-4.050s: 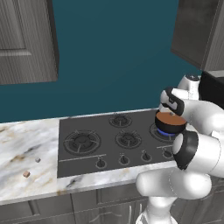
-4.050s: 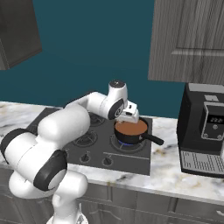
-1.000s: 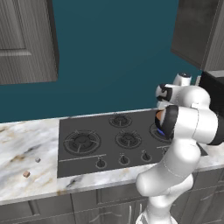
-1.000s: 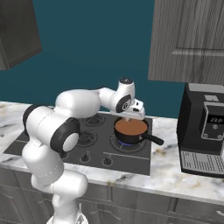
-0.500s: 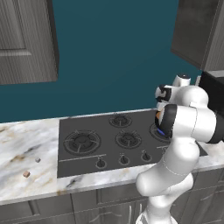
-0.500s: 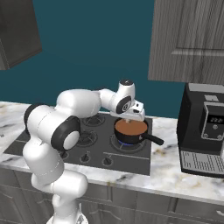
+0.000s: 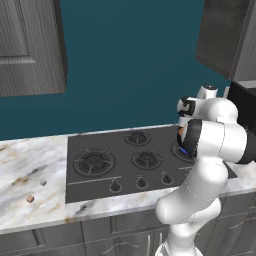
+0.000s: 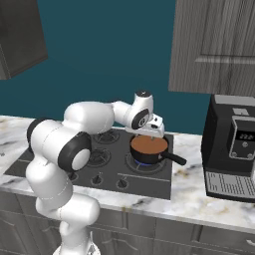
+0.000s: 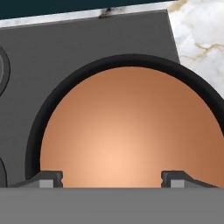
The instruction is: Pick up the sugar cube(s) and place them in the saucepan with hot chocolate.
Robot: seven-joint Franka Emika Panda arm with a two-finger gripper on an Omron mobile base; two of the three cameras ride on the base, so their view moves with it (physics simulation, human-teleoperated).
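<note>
The saucepan (image 8: pixel 145 156) stands on the cooktop's right front burner, with smooth brown hot chocolate inside and its black handle (image 8: pixel 175 159) pointing right. My gripper (image 8: pixel 150 134) hangs just above it, open. In the hand view the gripper (image 9: pixel 111 177) has its fingertips (image 9: pixel 50 178) set wide apart over the liquid inside the dark rim (image 9: pixel 127 61), with nothing between them. Far to the left on the marble counter lie two sugar cubes, a pale grey one (image 7: pixel 43 183) and a reddish-brown one (image 7: pixel 30 199). In the left base view my own arm covers most of the pan.
The black cooktop (image 7: pixel 125 160) has several burners and a row of knobs (image 7: pixel 141 182) along its front. A black coffee machine (image 8: pixel 231 149) stands right of the stove. Wall cabinets (image 8: pixel 214 45) hang above, and a blue flame burns under the pan.
The jaws have gone from shut to wide open over the saucepan. The arm has clearly changed its pose, and the two cubes on the counter lie where they were.
</note>
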